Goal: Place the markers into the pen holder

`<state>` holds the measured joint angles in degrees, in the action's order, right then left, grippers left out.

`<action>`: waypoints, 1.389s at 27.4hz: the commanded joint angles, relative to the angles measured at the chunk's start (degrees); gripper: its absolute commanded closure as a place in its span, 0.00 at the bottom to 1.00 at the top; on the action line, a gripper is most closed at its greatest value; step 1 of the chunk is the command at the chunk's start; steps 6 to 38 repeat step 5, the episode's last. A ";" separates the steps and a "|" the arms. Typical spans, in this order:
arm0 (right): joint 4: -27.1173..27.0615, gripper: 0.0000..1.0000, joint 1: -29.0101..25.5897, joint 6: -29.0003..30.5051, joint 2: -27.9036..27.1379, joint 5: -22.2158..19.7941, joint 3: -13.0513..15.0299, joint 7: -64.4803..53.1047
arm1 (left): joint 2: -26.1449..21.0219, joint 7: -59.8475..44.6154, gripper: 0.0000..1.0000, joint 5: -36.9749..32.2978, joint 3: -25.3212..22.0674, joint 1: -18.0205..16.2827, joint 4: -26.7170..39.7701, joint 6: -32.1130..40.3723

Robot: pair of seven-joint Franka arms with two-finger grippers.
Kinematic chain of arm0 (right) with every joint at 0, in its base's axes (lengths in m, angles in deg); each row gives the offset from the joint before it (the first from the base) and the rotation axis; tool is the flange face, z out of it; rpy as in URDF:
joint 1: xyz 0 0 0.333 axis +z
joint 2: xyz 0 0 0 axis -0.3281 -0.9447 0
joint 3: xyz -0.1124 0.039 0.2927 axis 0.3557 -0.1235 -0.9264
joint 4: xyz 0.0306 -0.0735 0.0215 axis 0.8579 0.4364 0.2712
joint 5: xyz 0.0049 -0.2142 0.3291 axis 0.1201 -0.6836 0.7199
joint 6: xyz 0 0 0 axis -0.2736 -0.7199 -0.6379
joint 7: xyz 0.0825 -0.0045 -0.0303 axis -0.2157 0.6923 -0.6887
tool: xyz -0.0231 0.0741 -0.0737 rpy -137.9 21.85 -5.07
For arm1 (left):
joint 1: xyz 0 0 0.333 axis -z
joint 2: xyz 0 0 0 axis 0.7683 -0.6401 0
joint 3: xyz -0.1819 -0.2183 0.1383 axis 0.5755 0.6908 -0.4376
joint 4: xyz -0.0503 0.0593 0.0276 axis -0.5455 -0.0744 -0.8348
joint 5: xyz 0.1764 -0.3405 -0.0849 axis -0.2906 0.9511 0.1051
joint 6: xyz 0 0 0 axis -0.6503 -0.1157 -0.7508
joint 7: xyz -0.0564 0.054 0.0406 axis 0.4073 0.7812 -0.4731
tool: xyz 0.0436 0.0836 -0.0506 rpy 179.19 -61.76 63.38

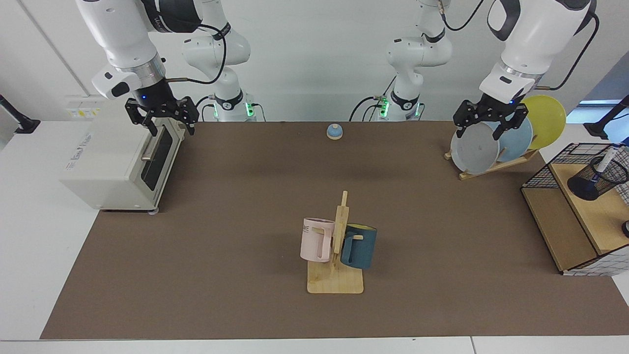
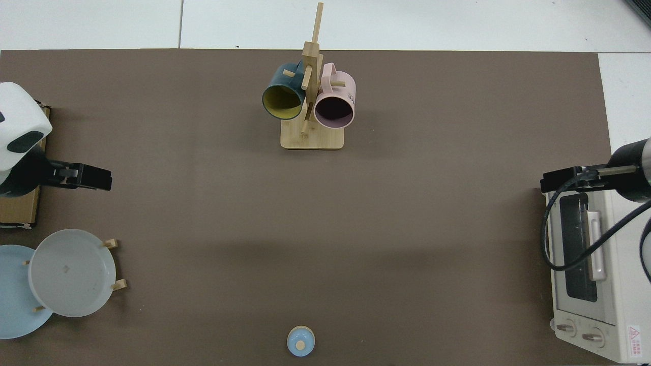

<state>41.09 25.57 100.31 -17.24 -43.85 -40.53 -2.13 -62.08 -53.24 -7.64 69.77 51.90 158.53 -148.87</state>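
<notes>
Now the marker (image 1: 607, 159) is seen standing tilted in the pen holder (image 1: 597, 178) on the wooden shelf (image 1: 585, 216). Above the plates (image 1: 474, 147), the left gripper (image 1: 486, 132) is held with fingers apart. By the toaster oven (image 1: 118, 162), the right gripper (image 1: 169, 129) is parked, fingers likewise spread.

1. I am holding my left gripper (image 1: 486, 129) up in the air at the facing view's right, wrist angled down, fingers spread apart and holding nothing.
2. I am keeping my right gripper (image 1: 162, 123) raised at that view's left, fingers parted and empty, the arm waiting.
</notes>
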 commanded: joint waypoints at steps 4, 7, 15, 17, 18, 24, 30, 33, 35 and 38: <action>0.45 0.00 -0.88 0.13 0.57 1.29 -0.45 0.25 | -0.64 1.28 0.00 -0.42 0.36 -0.64 -0.74 0.09; 0.45 0.00 -0.88 0.13 0.57 1.29 -0.45 0.25 | -0.64 1.28 0.00 -0.33 0.36 -0.64 -0.74 0.09; 0.45 0.00 -0.88 0.13 0.57 1.29 -0.45 0.25 | -0.64 1.28 0.00 -0.33 0.36 -0.64 -0.74 0.09; 0.45 0.00 -0.88 0.13 0.57 1.29 -0.45 0.25 | -0.64 1.28 0.00 -0.33 0.36 -0.64 -0.74 0.09; 0.45 0.00 -0.88 0.13 0.57 1.29 -0.45 0.25 | -0.64 1.28 0.00 -0.33 0.36 -0.64 -0.74 0.09; 0.45 0.00 -0.88 0.13 0.57 1.29 -0.45 0.25 | -0.64 1.28 0.00 -0.33 0.36 -0.64 -0.74 0.09; 0.45 0.00 -0.88 0.13 0.57 1.29 -0.45 0.25 | -0.64 1.28 0.00 -0.33 0.36 -0.64 -0.74 0.09; 0.45 0.00 -0.88 0.13 0.57 1.29 -0.45 0.25 | -0.64 1.28 0.00 -0.33 0.36 -0.64 -0.74 0.09; 0.45 0.00 -0.88 0.13 0.57 1.29 -0.45 0.25 | -0.64 1.28 0.00 -0.33 0.36 -0.64 -0.74 0.09; 0.45 0.00 -0.88 0.13 0.57 1.29 -0.45 0.25 | -0.64 1.28 0.00 -0.33 0.36 -0.64 -0.74 0.09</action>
